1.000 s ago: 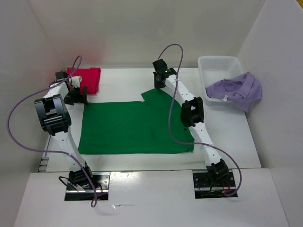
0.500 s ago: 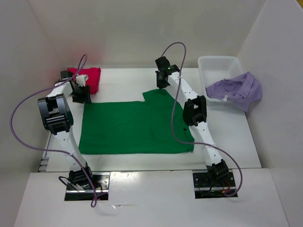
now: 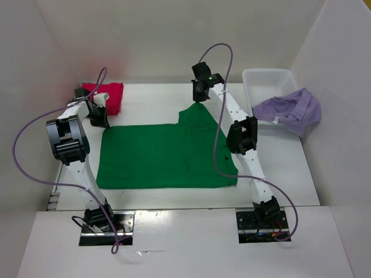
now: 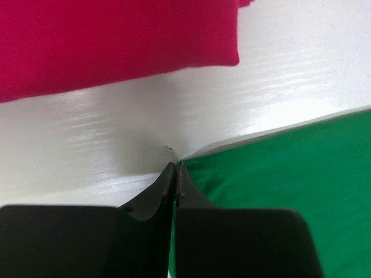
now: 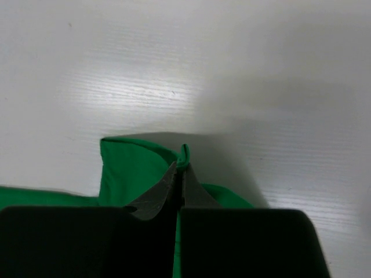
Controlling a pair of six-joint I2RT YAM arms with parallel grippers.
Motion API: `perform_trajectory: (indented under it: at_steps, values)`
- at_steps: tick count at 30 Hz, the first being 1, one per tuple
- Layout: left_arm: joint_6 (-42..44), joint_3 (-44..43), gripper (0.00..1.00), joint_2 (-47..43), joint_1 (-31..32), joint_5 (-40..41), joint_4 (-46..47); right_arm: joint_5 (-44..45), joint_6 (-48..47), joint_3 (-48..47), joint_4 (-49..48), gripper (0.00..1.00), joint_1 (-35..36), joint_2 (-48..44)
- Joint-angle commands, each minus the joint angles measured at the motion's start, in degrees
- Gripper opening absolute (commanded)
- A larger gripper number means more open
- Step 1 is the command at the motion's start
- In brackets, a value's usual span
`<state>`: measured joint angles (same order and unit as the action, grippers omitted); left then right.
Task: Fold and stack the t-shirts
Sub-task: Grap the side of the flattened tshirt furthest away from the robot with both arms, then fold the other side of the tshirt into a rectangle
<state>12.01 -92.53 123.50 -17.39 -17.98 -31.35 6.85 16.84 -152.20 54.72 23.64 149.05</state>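
From above, the plain soft green t-shirt (image 3: 168, 156) lies spread flat in the middle of the white table (image 3: 145, 101), probably laid out so that its far edge can be lifted and folded toward the arms. The folded bright red t-shirt (image 3: 107, 95) sits at the table's 10 o'clock corner, likely the start of the stack. The crumpled pale lavender t-shirt (image 3: 290, 110) hangs over the near rim of the white plastic basket (image 3: 266, 72) at 2 o'clock, not yet folded. The left gripper (image 3: 99, 117) is down at the green t-shirt's 10 o'clock corner. The right gripper (image 3: 200, 103) is at the sleeve at 1 o'clock, where the cloth peaks upward.

On the left wrist view, the left gripper (image 4: 175, 168) has its fingers pressed together on the corner of the green t-shirt (image 4: 278, 174). Only a sliver of cloth shows between them, so the pinch looks thin. The red t-shirt (image 4: 116, 40) lies apart at 12 o'clock.

On the right wrist view, the right gripper (image 5: 181, 165) is clamped on a raised fold of the green t-shirt (image 5: 127, 168), and a tip of fabric pokes out above its fingers.
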Motion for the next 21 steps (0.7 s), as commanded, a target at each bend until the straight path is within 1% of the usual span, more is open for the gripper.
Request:
perform_trajectory:
  at_steps: [1, 2, 4, 5, 6, 7, 8, 10, 11, 13, 14, 15, 16, 18, 19, 21]
  values:
    - [1.8, 3.0, 0.0, 0.1, 0.4, -1.7, -5.6, -0.2, -0.1, 2.6, 2.8, 0.0, -0.3, -5.7]
    - [1.8, 3.0, 0.0, -0.7, 0.4, -1.7, -5.6, -0.2, -0.1, 4.8, 3.4, 0.0, -0.3, -6.4]
    - [5.3, 4.2, 0.0, -4.7, 1.0, -2.2, -5.6, -0.2, -0.1, 8.3, 4.1, 0.0, 0.4, -9.3]
    - [6.5, 6.4, 0.0, -6.2, 1.7, -2.2, -4.8, -0.2, -0.1, 13.3, 4.1, 0.0, 1.2, -10.6]
    - [9.4, 7.7, 0.0, -9.6, 1.7, -1.5, -3.7, 0.3, -0.1, 16.4, 3.5, 0.0, 1.2, -12.1]
    - [11.0, 9.1, 0.0, -11.3, 2.4, -0.4, -3.7, 1.0, 0.6, 20.0, 1.4, 0.0, 2.1, -16.4]
    - [12.6, 10.5, 0.0, -12.9, 2.4, 0.3, -2.9, 1.8, 1.2, 28.6, -0.4, 0.0, 2.1, -19.2]
    - [17.2, 14.9, 0.0, -17.6, 3.8, 3.3, -2.3, 1.2, 3.1, 38.0, -4.9, 0.0, 2.1, -25.8]
    - [18.8, 16.4, 0.0, -19.2, 3.8, 4.2, -1.7, 0.4, 3.6, 46.8, -9.2, 0.0, 2.1, -32.8]
    - [23.6, 19.3, 0.0, -23.7, 5.2, 5.4, -1.7, -1.0, 4.3, 53.7, -11.7, 0.0, 1.2, -38.6]
    - [24.8, 21.9, 0.0, -25.1, 5.2, 5.9, -1.2, -1.0, 4.9, 59.1, -12.3, 0.0, 1.2, -43.0]
    - [25.9, 23.0, 0.0, -27.3, 5.2, 6.5, -1.2, -1.5, 5.0, 61.3, -12.3, 0.0, 1.2, -44.7]
    - [27.3, 23.9, 0.0, -28.1, 5.2, 7.9, -0.6, -2.5, 6.4, 66.1, -12.8, 0.0, 1.2, -46.3]
    - [28.6, 26.3, 0.0, -29.6, 5.2, 10.1, 0.0, -3.8, 7.7, 70.9, -13.7, 0.0, 1.2, -50.6]
    - [30.2, 27.1, 0.0, -30.2, 5.2, 11.8, 0.0, -4.5, 8.6, 75.1, -14.5, 0.0, 1.8, -51.9]
    - [30.8, 29.9, 0.0, -32.0, 5.2, 13.0, 0.7, -4.5, 10.8, 78.8, -15.8, 0.0, 1.8, -56.6]
